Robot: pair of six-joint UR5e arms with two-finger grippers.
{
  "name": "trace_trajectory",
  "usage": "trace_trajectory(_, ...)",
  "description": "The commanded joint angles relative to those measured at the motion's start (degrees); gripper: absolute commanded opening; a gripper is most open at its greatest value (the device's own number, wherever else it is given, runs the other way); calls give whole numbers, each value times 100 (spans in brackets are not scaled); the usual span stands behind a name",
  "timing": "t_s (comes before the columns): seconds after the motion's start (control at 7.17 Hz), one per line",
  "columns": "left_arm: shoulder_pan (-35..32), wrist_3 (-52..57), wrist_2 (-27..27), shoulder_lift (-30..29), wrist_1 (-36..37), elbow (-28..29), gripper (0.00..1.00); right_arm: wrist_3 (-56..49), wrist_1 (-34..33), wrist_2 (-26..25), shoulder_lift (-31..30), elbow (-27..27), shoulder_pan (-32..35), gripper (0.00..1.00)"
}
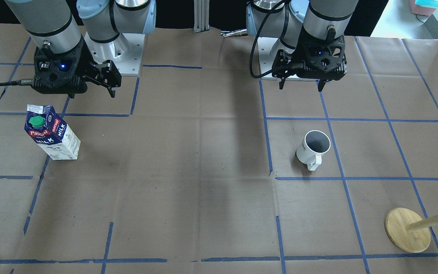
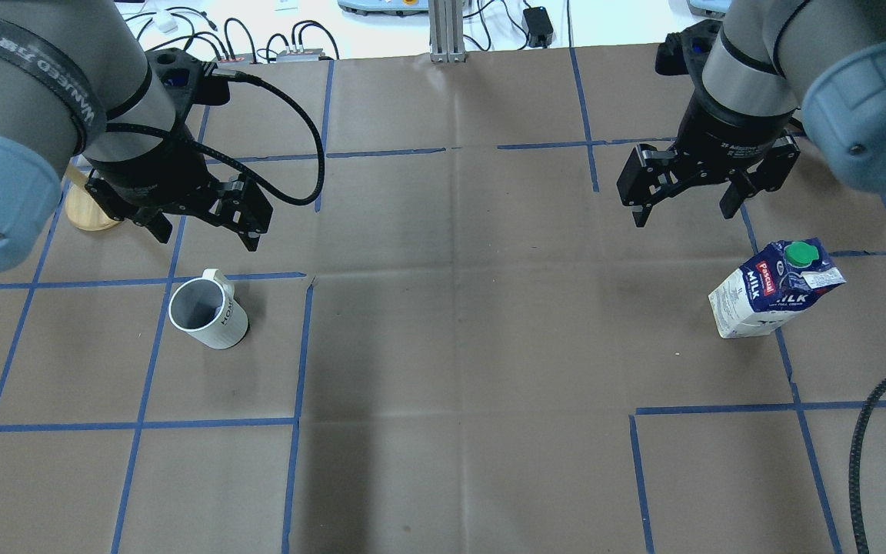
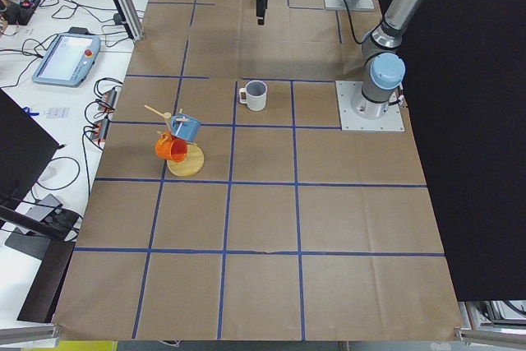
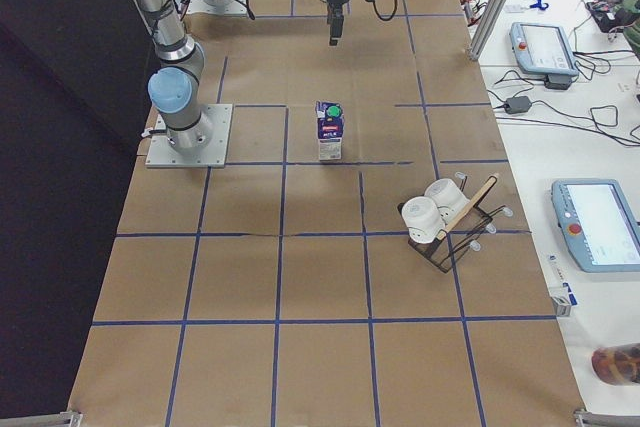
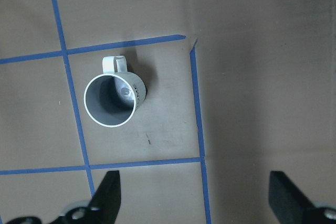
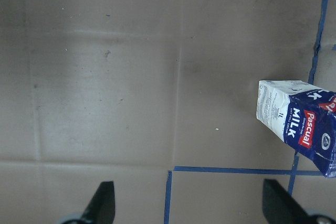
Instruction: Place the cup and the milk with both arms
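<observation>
white ceramic mug (image 2: 208, 314) and blue-white milk carton (image 2: 774, 288) stand ungrasped on brown surface (image 2: 451, 346); left pincer (image 2: 206, 235), right pincer (image 2: 681, 215) spread apart. placing judged unstarted.

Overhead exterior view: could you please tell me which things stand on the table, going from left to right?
round wooden stand base → white mug → Pascual milk carton

Showed silver-grey tubes with light-blue joint caps (image 2: 866, 115) on left arm (image 2: 43, 38) and right arm (image 2: 751, 54). Ended in black left gripper (image 2: 204, 235) and right gripper (image 2: 681, 215), each with a small blue light (image 1: 62, 66). Trailed a black braided cable (image 2: 312, 165).
</observation>
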Motion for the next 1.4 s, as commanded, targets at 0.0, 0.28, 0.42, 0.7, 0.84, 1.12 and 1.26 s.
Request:
trace_trajectory(0.0, 45, 291, 36, 7, 19, -32, 100, -9, -4, -1, 3, 3, -4, 100)
trace_trajectory(0.28, 185, 293, 71, -167, 19, -58, 100, 0, -4, -1, 3, 3, -4, 100)
trace_trajectory(0.42, 551, 320, 53, -265, 132, -198, 100, -9, -4, -1, 3, 3, -4, 100)
trace_trajectory(0.7, 1254, 1098, 45, -335, 578, -523, 100, -9, -4, -1, 3, 3, -4, 100)
trace_trajectory(0.84, 1484, 1320, 62, -414, 807, -707, 100, -9, -4, -1, 3, 3, -4, 100)
trace_trajectory(1.12, 1723, 1638, 45, -791, 1650, -1129, 99, 0, -4, 8, -6, 3, -4, 100)
trace_trajectory(1.26, 1724, 1647, 36, -1028, 2080, -1261, 99, 0, -22, 8, -6, -5, -4, 100)
